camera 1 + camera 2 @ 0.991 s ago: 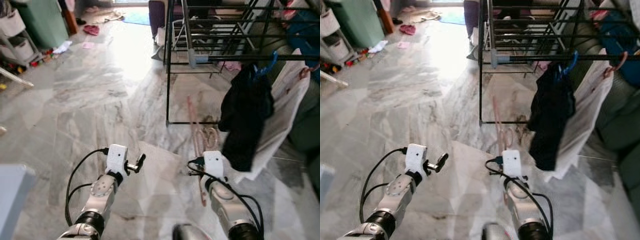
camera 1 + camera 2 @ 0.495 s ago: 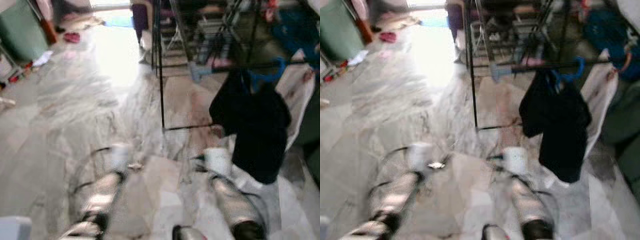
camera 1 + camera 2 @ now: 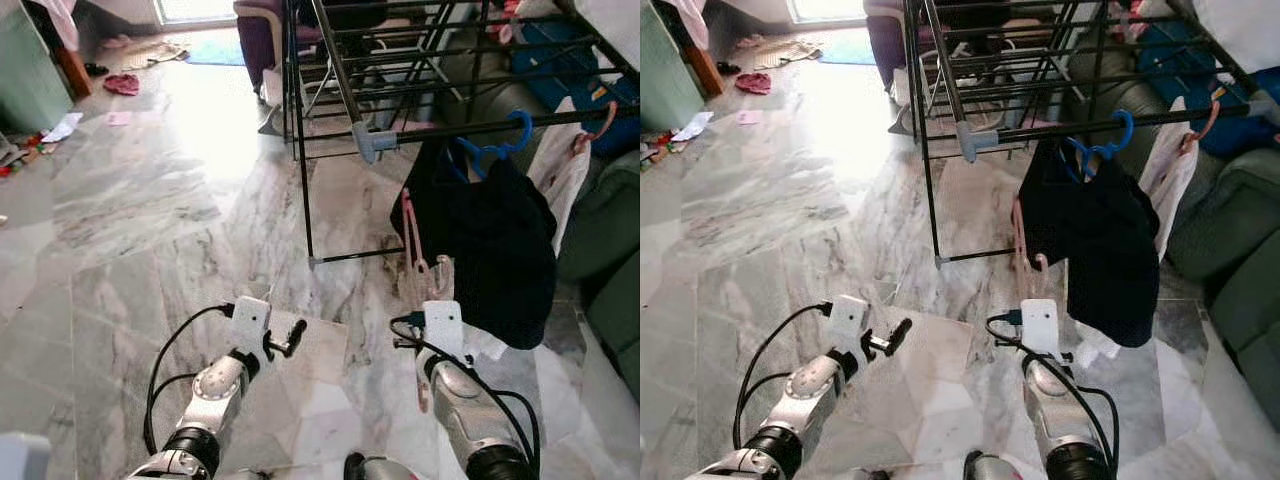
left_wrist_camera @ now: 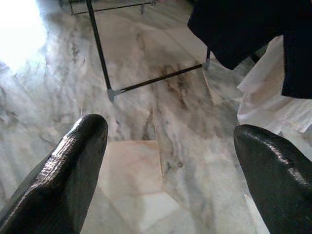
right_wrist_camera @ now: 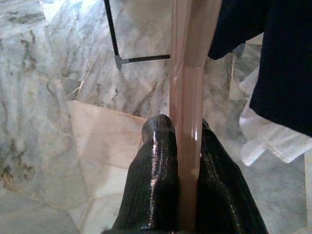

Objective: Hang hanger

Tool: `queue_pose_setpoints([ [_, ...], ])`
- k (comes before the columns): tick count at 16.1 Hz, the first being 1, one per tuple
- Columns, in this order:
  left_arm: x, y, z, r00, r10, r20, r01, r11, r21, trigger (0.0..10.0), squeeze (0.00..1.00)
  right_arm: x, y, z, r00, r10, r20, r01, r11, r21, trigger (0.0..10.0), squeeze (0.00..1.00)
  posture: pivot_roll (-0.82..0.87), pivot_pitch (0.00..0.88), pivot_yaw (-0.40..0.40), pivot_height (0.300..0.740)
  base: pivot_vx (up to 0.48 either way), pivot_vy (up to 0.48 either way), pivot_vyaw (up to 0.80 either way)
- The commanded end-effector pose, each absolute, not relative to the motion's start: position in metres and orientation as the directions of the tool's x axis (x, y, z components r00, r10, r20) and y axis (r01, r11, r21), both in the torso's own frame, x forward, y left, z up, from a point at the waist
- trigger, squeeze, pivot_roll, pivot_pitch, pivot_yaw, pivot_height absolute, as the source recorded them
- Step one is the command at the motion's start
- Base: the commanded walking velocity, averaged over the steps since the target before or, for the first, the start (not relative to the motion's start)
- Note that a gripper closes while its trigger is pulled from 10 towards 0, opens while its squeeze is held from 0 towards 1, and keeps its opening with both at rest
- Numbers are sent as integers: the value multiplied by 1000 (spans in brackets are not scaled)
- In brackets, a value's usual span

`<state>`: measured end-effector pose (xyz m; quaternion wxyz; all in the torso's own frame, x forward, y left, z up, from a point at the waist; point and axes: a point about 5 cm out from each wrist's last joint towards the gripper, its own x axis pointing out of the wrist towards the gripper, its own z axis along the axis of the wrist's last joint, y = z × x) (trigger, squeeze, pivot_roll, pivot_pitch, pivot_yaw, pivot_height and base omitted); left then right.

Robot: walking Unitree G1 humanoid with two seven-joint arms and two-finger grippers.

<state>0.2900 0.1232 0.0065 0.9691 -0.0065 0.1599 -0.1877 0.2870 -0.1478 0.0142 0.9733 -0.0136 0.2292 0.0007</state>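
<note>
Camera advanced: drying rack (image 3: 330,60) nearer than before. Right gripper (image 5: 185,141) clamps pink hanger (image 3: 412,250), hook probably beyond fingertips. Left gripper (image 4: 168,141) spread, empty. Approach nearly complete.

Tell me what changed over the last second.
The camera swung and moved closer to the black metal drying rack, so the whole scene shifted. The right hand stays clamped on the pink plastic hanger, now moved nearer the rack. The left hand stays open and empty. The black garment remains hung on its blue hanger.
</note>
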Motion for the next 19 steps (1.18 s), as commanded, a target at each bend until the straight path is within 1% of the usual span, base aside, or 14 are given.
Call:
queue_pose_setpoints([
  [1, 289, 127, 4, 877, -355, -324, 353, 933, -66, 10000, 0, 287, -145, 15, 896, 3, -445, -13, 1000, -20, 10000, 0, -172, 145, 2, 740, 0, -266, 0],
  [5, 286, 130, 0, 873, -345, -345, 344, 937, -67, 10000, 0, 287, -143, 14, 893, 10, -450, -18, 1000, -14, 10000, 0, -169, 147, 5, 740, 0, -269, 0],
  [8, 285, 134, -3, 879, -307, -365, 309, 949, -55, 10000, 0, 285, -140, 11, 886, 31, -463, -38, 999, -6, 10000, 0, -168, 148, 5, 740, 0, 0, 0],
  [9, 284, 136, -5, 877, -303, -372, 291, 952, -89, 10000, 0, 285, -139, 11, 885, 41, -464, -49, 999, -6, 10000, 0, -168, 148, 5, 740, 0, 0, 0],
  [11, 283, 140, -7, 875, -296, -384, 277, 955, -104, 10000, 0, 285, -137, 11, 882, 64, -467, -74, 997, -2, 10000, 0, -168, 146, 9, 740, 0, 0, 0],
  [13, 283, 142, -7, 877, -293, -382, 271, 956, -110, 10000, 0, 286, -134, 14, 885, 99, -454, -109, 994, 4, 10000, 0, -169, 145, 10, 740, 336, 0, 0],
  [19, 283, 141, -6, 879, -294, -376, 270, 956, -116, 10000, 0, 285, -134, 15, 883, 118, -455, -139, 990, -12, 10000, 0, -171, 144, 6, 740, 349, 0, 0],
])
